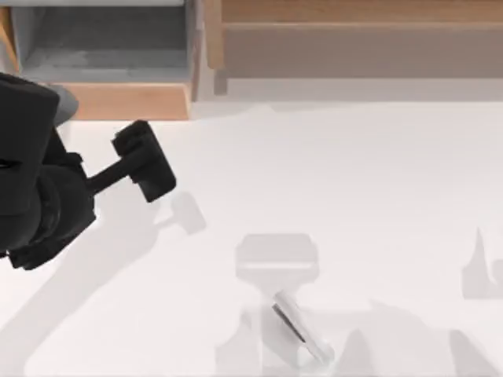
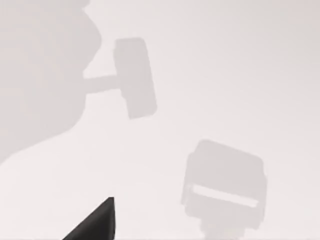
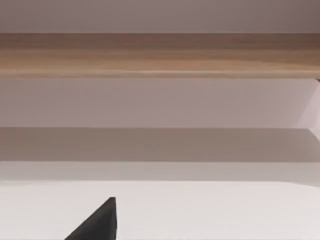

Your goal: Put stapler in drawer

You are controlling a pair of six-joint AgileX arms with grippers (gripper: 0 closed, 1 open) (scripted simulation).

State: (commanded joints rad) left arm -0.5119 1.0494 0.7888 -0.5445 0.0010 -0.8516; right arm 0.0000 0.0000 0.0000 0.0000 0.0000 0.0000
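The stapler (image 1: pixel 302 330), a slim pale bar with a dark strip along one edge, lies slantwise on the white table near its front edge, right of the middle. The drawer (image 1: pixel 126 102) stands pulled out at the back left, showing its orange-brown front panel and grey inside. My left gripper (image 1: pixel 145 161) hovers over the table just in front of the drawer's panel, far to the left of the stapler and holding nothing that I can see. A dark tip of my right gripper (image 3: pixel 100 222) faces the back wall above the table.
A long wooden ledge (image 1: pixel 354 31) runs along the back right, seen too in the right wrist view as a wooden ledge (image 3: pixel 160 52). A flat grey T-shaped shadow (image 1: pixel 277 259) lies just behind the stapler. Bare white table (image 1: pixel 354 173) spreads between the stapler and the drawer.
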